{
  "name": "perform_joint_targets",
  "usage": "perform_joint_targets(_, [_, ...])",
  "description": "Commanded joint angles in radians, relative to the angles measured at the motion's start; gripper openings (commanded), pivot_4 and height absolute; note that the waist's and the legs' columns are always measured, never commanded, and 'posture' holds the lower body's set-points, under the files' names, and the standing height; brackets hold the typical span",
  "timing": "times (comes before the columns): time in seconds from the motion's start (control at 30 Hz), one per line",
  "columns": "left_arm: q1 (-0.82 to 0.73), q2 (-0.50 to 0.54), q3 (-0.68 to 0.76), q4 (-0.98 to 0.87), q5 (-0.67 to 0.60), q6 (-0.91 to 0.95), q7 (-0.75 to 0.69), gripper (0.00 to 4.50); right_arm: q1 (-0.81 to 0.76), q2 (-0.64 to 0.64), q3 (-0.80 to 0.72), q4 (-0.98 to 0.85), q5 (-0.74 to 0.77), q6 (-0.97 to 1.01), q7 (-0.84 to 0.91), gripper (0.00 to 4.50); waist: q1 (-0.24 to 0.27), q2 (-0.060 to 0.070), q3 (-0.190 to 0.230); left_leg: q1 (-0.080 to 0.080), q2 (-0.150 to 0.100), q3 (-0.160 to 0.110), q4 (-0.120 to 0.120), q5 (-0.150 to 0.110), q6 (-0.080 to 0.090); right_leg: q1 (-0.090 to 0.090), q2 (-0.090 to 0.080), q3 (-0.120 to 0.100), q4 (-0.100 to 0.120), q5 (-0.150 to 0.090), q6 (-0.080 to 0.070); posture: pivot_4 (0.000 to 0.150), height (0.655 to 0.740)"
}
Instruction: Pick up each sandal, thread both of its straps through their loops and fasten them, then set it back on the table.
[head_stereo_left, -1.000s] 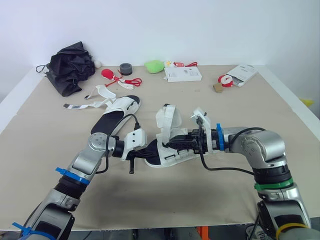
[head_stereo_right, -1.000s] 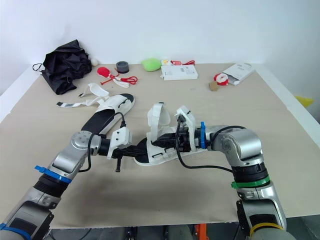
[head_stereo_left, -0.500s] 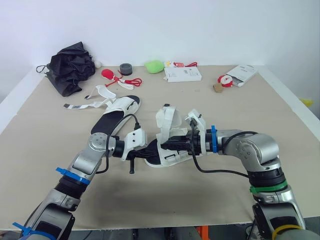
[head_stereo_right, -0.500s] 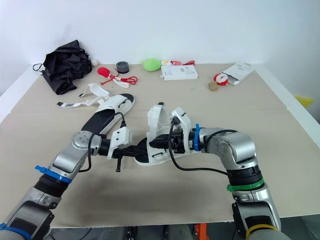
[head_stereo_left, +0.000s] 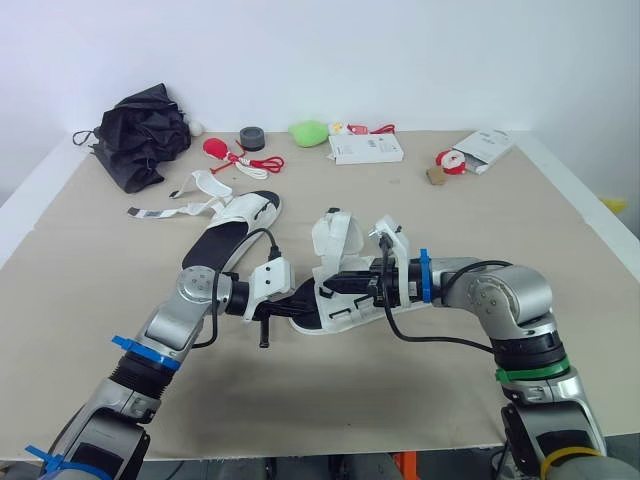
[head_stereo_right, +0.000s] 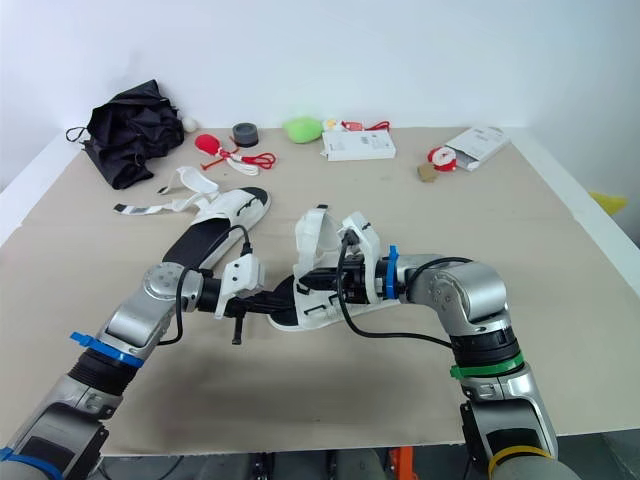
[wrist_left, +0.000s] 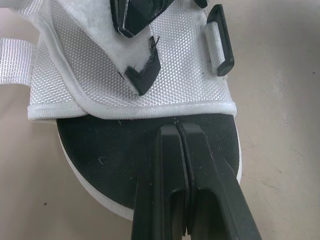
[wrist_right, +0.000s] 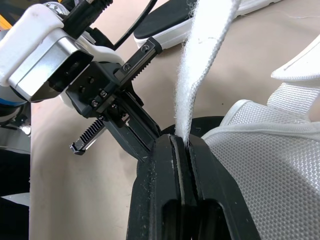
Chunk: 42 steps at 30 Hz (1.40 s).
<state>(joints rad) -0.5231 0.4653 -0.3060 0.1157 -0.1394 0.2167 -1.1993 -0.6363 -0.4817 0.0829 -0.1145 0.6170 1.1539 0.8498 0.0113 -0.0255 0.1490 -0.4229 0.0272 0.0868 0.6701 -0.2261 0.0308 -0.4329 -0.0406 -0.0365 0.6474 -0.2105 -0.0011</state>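
Right gripper: clamps hard on a fuzzy white strap, fingers closed, strap rising from between the tips. Reaches in from the robot's right to the middle of the near sandal. Left gripper: closed as well, fingers pressed together with nothing seen between them; lies with its tips on the black footbed at the sandal's toe end, just short of the white mesh band. Comes in from the robot's left, close to the right gripper over the same sandal. Black loop fixed on the mesh band near its edge. Near sandal: sits sole down on the table, front middle, white upper standing up. Second sandal: lies just behind it toward the robot's left, straps spread flat on the table. Along the far edge, well apart from both: black cloth bundle, red thing with a cord, grey roll, green lump, white box, white packet
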Motion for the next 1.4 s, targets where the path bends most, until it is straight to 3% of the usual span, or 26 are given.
perform_joint_targets(0.03, [0.034,0.0,-0.059,0.031,0.028,0.029,-0.012,0.0,-0.026,-0.025,0.006,-0.003,0.025,-0.003,0.04,0.03,0.0,0.0,0.0,0.0,0.0,0.0,0.0,0.0,0.0,0.0,0.0,0.0,0.0,0.0,0.0,0.15,0.74])
perform_joint_targets(0.27, [0.032,0.0,-0.061,0.035,0.03,0.024,-0.017,0.0,-0.184,-0.251,0.033,0.18,0.082,0.049,0.337,0.03,0.0,0.001,0.0,0.0,-0.001,0.002,0.0,0.0,0.001,0.0,-0.001,0.0,-0.001,0.0,0.001,0.15,0.74])
perform_joint_targets(0.47, [0.046,0.002,-0.062,0.023,0.029,0.027,-0.016,0.0,-0.366,-0.355,0.2,0.385,0.042,0.095,0.587,0.03,0.001,0.001,0.0,0.0,-0.001,0.001,0.0,-0.001,0.001,0.0,-0.001,0.0,-0.001,0.0,-0.001,0.15,0.74])
perform_joint_targets(0.7, [0.064,0.0,-0.063,0.004,0.027,0.036,-0.006,0.0,-0.422,-0.314,0.329,0.466,-0.027,0.069,0.675,0.03,0.0,0.001,0.0,-0.002,-0.001,0.002,0.0,-0.002,0.003,-0.002,-0.003,0.0,-0.001,0.001,-0.005,0.15,0.74])
perform_joint_targets(1.03, [0.072,0.004,-0.061,-0.01,0.025,0.046,-0.004,0.0,-0.519,-0.21,0.339,0.671,-0.14,-0.01,0.693,0.03,0.001,0.001,0.0,-0.002,-0.002,0.002,0.0,-0.003,0.004,-0.002,-0.003,0.0,-0.001,0.002,-0.005,0.15,0.74])
perform_joint_targets(1.4, [0.074,-0.006,-0.058,-0.015,0.024,0.053,0.006,0.0,-0.406,-0.273,0.411,0.528,-0.137,0.056,0.747,0.03,0.001,0.001,0.0,-0.002,-0.002,0.002,0.0,-0.003,0.004,-0.002,-0.004,0.0,-0.001,0.002,-0.005,0.15,0.74])
